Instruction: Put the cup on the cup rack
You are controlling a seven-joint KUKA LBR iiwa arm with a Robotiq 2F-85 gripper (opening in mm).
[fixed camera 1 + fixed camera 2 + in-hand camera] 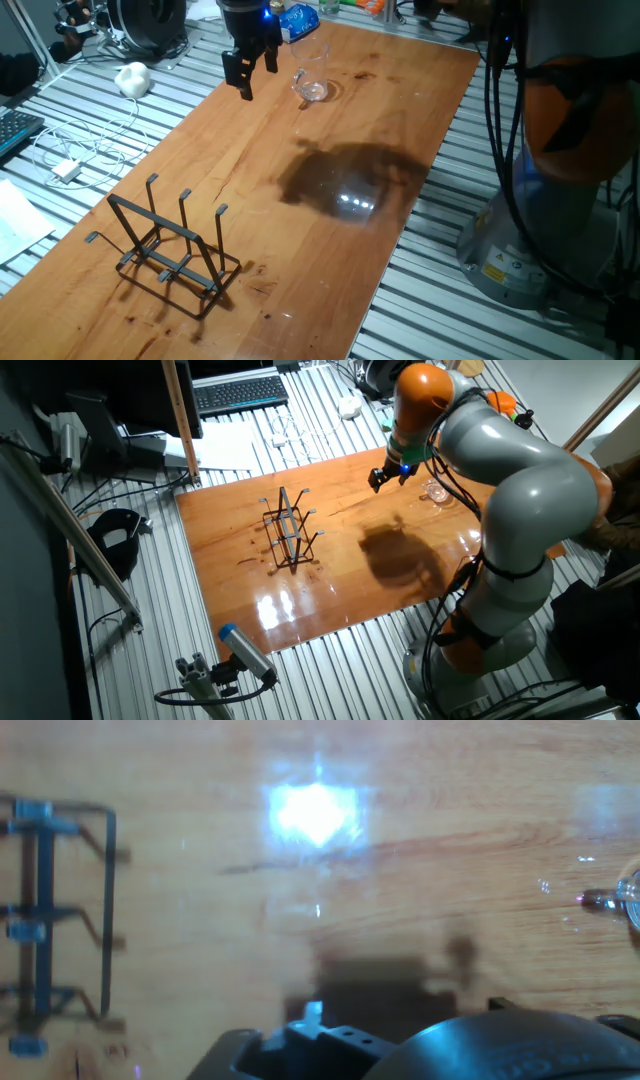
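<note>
While the cup (pixel 312 72) stands untouched at upper centre and the cup rack (pixel 171 249) lower left sits empty, the gripper (pixel 251 66) hovers with jaws spread, nothing done yet.

Bright overhead light glares off the glossy wooden table (pixel 400 120); the arm's dark shadow pools mid-board; hand view blurred.

- The arm (pixel 510 480) has bulky rounded grey segments with orange joint bands.
- The gripper (pixel 251 62) is black, with a blue light glowing above it.
- Black cables (pixel 500 150) hang beside the grey base.
</note>
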